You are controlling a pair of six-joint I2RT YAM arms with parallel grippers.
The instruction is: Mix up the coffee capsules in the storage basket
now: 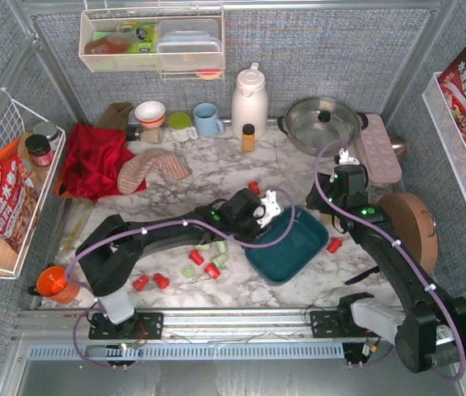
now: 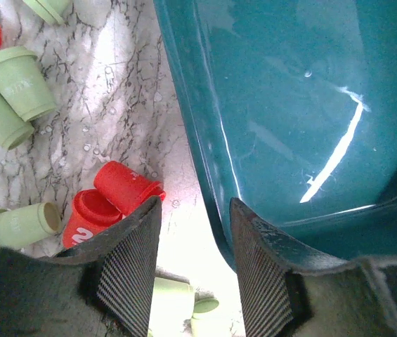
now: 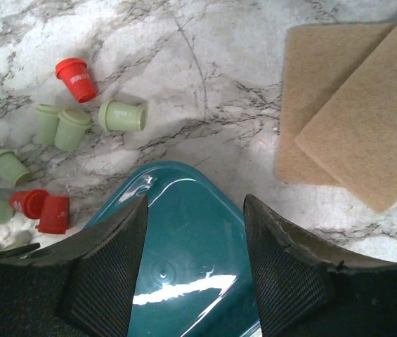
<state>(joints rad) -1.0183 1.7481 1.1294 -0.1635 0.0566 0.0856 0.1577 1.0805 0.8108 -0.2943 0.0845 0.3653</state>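
Sitting mid-table, the basket (image 1: 294, 243) is lying between both claws. The left gripper (image 2: 194, 235) is straddling its rim, jaws half-wide. The right gripper (image 3: 197, 217) is hovering over a corner, jaws wide. Capsules (image 1: 213, 269) are lying on marble at its nine o'clock, their lettering unreadable.

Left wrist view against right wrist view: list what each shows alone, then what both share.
Left wrist only: the left tool, open, astride the rim of the basket.
Right wrist only: the right tool, open over a basket corner, and two tan pads lying to the right.
Both: the teal basket, with no capsule in the part shown, and red and green capsules loose on the marble table.
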